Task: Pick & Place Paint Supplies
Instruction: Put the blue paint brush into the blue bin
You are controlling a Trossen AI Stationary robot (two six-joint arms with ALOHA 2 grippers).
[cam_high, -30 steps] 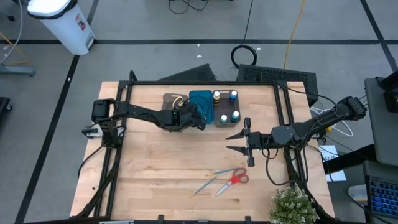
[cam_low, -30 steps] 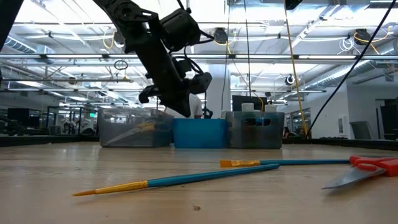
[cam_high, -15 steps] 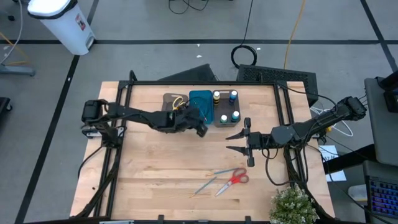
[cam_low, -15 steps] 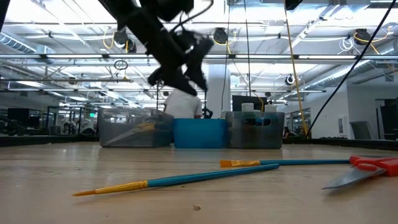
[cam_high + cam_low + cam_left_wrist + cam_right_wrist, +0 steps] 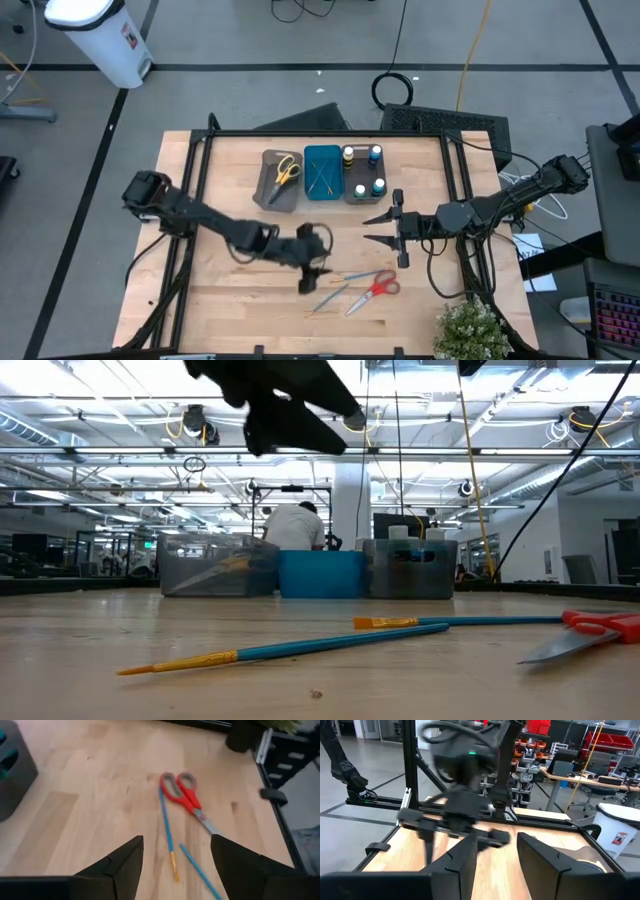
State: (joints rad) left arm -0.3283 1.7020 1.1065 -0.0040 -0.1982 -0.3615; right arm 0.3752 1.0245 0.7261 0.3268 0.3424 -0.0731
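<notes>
High view, red scissors lying diagonally, blades toward left gripper

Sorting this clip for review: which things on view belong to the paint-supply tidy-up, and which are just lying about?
Job:
- red scissors
- two blue brushes
- yellow scissors in the grey tray
- bottles
- left tool, open above the brushes

Lying about:
- plant
- white bin
- person behind the table

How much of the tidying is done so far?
Done: yellow scissors lie in the grey tray, bottles are sorted. In hand: nothing; the open left claw hovers near the red scissors. Left: those scissors and two blue brushes. The right claw waits.
</notes>
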